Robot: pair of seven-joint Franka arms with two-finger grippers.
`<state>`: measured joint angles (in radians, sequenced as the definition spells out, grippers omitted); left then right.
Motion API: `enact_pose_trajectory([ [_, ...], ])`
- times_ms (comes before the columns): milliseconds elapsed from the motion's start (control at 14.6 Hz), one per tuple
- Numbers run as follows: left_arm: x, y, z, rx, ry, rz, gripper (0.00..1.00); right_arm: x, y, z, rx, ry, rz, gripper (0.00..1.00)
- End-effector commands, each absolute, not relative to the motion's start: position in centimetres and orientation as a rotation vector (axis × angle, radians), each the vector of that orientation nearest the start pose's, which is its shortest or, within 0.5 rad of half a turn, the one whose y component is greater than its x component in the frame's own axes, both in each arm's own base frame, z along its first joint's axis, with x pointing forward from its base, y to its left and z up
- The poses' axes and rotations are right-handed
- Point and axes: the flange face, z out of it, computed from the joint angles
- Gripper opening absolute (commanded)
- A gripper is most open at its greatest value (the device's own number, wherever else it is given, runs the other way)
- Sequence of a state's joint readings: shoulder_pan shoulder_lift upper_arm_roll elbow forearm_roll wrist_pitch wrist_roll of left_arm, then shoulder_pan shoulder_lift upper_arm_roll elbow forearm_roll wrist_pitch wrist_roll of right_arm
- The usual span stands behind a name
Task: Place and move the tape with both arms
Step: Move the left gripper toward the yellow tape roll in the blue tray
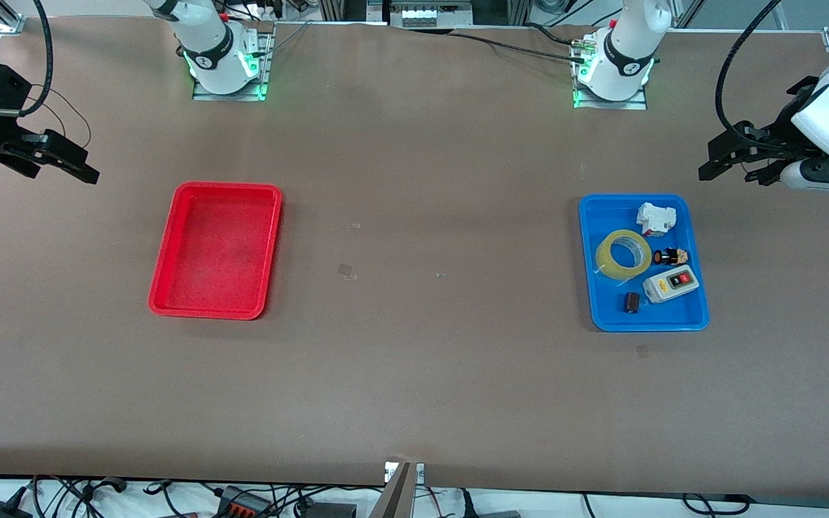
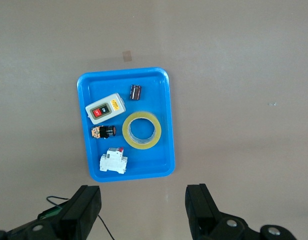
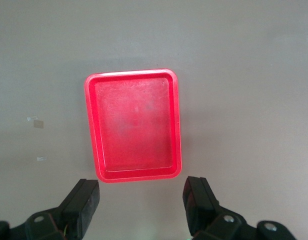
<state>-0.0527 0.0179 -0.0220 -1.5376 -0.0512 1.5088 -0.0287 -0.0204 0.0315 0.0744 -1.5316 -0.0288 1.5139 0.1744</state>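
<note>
The yellow-amber tape roll [image 1: 623, 254] lies flat in the blue tray [image 1: 695, 316], toward the left arm's end of the table. It also shows in the left wrist view [image 2: 141, 130], in the blue tray [image 2: 166, 167]. My left gripper [image 1: 727, 155] is open and empty, up in the air past the tray at the left arm's end; its fingers show wide apart in the left wrist view [image 2: 144, 210]. My right gripper [image 1: 62, 160] is open and empty, up in the air at the right arm's end, beside the red tray [image 1: 162, 306]. It shows in the right wrist view [image 3: 141, 207].
The blue tray also holds a grey switch box [image 1: 671, 283], a white breaker [image 1: 654, 218], a small black-and-orange part [image 1: 671, 256] and a small dark block [image 1: 631, 302]. The red tray [image 3: 176, 90] holds nothing. Bits of tape mark the table's middle [image 1: 346, 270].
</note>
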Motion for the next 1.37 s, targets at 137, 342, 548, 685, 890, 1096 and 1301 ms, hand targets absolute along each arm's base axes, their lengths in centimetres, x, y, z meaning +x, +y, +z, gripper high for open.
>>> enact_pose_trajectory([
  [137, 54.8, -4.7, 63.4, -3.207, 0.063, 0.075, 1.00, 56.0, 2.7, 62.1, -3.158, 0.171, 0.074, 0.98],
  [342, 54.7, -4.7, 63.4, -3.205, 0.063, 0.077, 1.00, 56.0, 2.5, 62.0, -3.156, 0.175, 0.074, 0.98],
  [548, 54.8, -4.7, 62.9, -3.194, 0.068, 0.090, 1.00, 56.0, 2.6, 62.0, -3.156, 0.173, 0.074, 0.98],
  [685, 55.6, -4.1, 60.8, -3.191, 0.045, 0.163, 1.00, 56.0, 2.6, 62.2, -3.156, 0.173, 0.067, 0.98],
  [890, 56.8, -3.4, 56.6, -3.179, 0.020, 0.258, 1.00, 56.0, 2.7, 62.0, -3.156, 0.171, 0.072, 0.98],
  [1096, 57.3, -2.8, 51.7, -3.153, 0.006, 0.249, 1.00, 56.0, 2.6, 62.0, -3.156, 0.173, 0.072, 0.98],
  [1301, 57.3, -2.2, 47.7, -3.156, -0.010, 0.203, 1.00, 56.2, 2.6, 61.7, -3.155, 0.173, 0.072, 0.98],
])
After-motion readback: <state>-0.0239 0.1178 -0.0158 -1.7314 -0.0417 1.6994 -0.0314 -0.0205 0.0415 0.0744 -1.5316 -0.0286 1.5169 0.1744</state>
